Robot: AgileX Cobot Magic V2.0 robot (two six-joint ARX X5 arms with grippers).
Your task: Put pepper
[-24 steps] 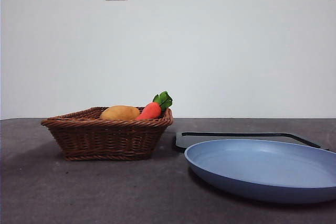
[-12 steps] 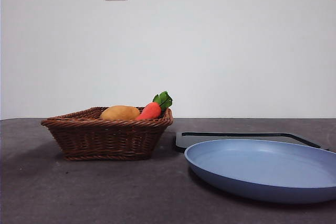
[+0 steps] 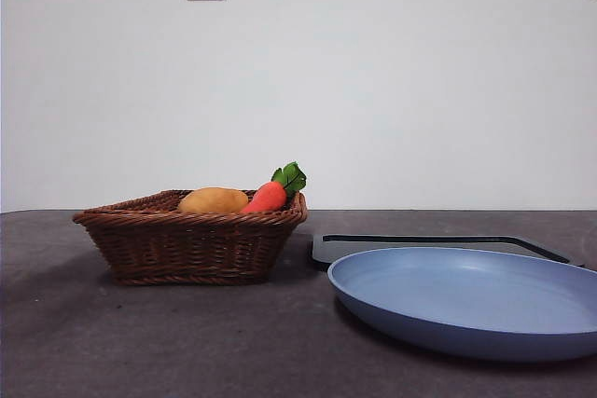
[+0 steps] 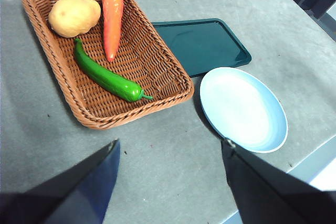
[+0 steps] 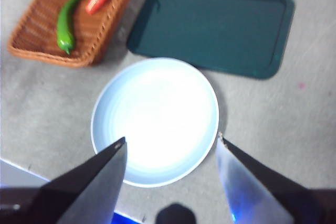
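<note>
Pepper [image 4: 106, 76] lying in basket [image 4: 173, 61] beside carrot [image 4: 111, 19]: light, glossy, likely slippery; grasp mid-body. Left gripper [image 4: 170, 153] and right gripper [image 5: 170, 148] both spread, empty.

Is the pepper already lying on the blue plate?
No, the pepper lies in the wicker basket beside the carrot, and the blue plate holds nothing.

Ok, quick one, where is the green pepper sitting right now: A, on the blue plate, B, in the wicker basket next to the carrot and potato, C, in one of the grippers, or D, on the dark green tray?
B: the left wrist view shows the pepper lying in the wicker basket beside the carrot and potato.
</note>
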